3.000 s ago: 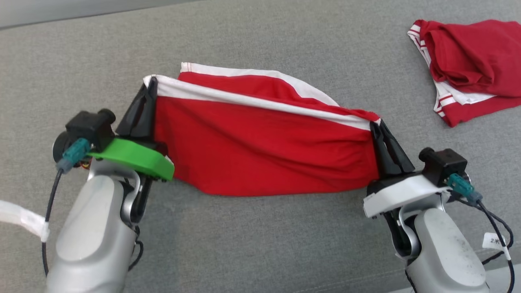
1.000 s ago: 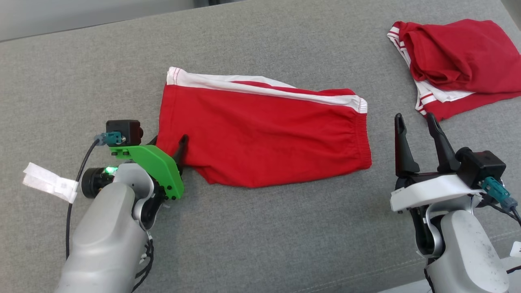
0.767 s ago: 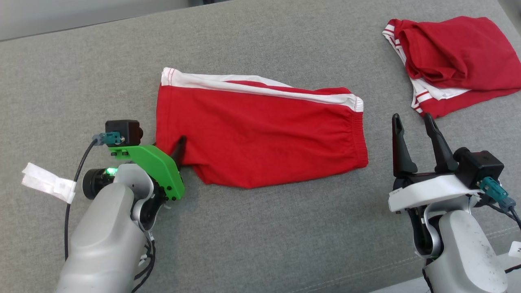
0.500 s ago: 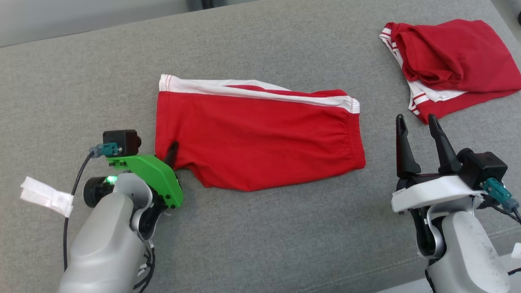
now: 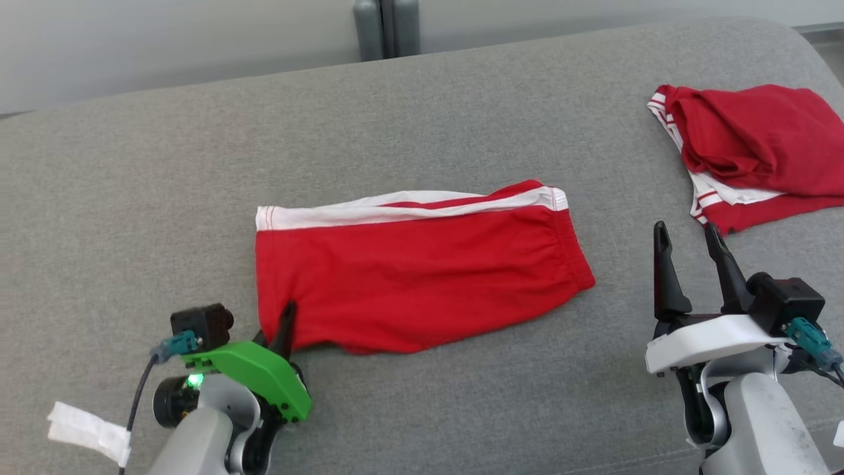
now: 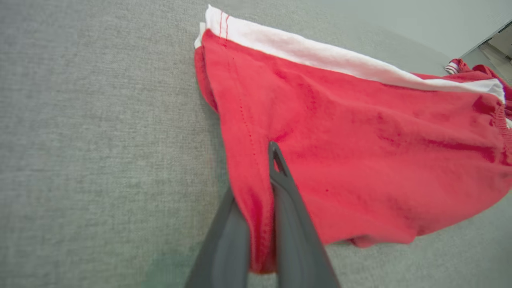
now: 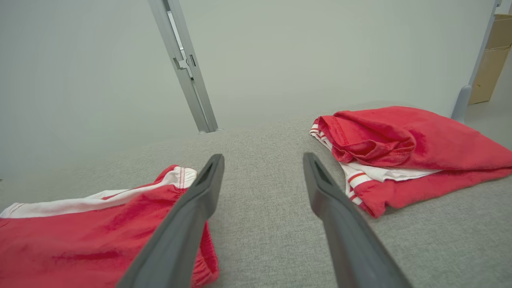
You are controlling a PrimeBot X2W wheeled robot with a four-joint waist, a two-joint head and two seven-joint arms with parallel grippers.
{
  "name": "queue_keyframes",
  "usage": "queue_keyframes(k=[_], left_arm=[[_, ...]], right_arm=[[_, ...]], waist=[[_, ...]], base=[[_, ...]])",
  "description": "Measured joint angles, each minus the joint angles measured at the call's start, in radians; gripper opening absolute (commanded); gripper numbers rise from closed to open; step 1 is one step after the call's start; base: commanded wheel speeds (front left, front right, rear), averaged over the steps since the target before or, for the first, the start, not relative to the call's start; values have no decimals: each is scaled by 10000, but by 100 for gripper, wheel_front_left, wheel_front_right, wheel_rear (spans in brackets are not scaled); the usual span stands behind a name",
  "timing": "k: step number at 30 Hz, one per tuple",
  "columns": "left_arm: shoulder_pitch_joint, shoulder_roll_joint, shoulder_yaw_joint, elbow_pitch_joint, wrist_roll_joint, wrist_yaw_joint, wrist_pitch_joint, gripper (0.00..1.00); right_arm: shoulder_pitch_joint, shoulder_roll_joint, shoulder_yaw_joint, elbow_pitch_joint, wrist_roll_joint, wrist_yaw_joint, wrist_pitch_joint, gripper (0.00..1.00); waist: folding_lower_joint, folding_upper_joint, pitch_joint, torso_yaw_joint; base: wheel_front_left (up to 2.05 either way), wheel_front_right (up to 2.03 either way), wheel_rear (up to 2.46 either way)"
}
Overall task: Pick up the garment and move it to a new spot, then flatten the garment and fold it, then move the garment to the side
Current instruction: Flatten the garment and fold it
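A grey cushion (image 5: pixel 461 99) carries the garment (image 5: pixel 409 284), which lies flat at its middle. A second red pile (image 5: pixel 758 145) sits well apart, far right. The left gripper (image 5: pixel 282 323) is clamped on the garment's near-left corner, probably a leg hem. The right gripper (image 5: pixel 686 237) hovers just beside the garment's right end, fingers apart.

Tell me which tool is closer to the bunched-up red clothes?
Right. The right tool stands open just short of the bunched-up clothes; the left tool is far across, clamped on the flat shorts.
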Motion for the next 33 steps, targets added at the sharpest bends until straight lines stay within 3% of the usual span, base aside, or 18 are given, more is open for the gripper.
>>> queue_keyframes(k=[8, 9, 10, 11, 12, 22, 33], left_arm=[[1227, -213, 52, -1214, -244, 639, -150, 0], [1254, -215, 59, -1264, -228, 683, -180, 8], [1278, -221, 67, -1308, -222, 727, -238, 32], [1283, -240, 79, -1331, -203, 803, -303, 69], [1282, -242, 84, -1344, -161, 846, -341, 100], [1037, 71, 46, -1737, 972, 1304, -1816, 100], [1193, 144, 54, -2489, 1666, 1582, -2169, 100]], right_arm=[[75, 2, 171, 107, -8, 0, 0, 100], [75, 4, 186, 109, -8, 0, 0, 100], [74, 4, 196, 115, -17, 0, 0, 100], [70, 4, 203, 125, -42, 0, 0, 100], [69, 4, 209, 130, -63, 0, 0, 100], [58, 2, 88, 205, -107, 0, 0, 100], [230, 0, -96, 614, -349, 0, 167, 100]], waist=[[0, 0, -297, 462], [0, 0, -291, 468], [0, 0, -277, 461], [0, 0, -262, 444], [0, 0, -252, 427], [0, 0, -294, 280], [0, 0, -741, 558]], base=[[0, 0, 0], [0, 0, 0], [0, 0, 0], [0, 0, 0], [0, 0, 0], [0, 0, 0], [0, 0, 0]])
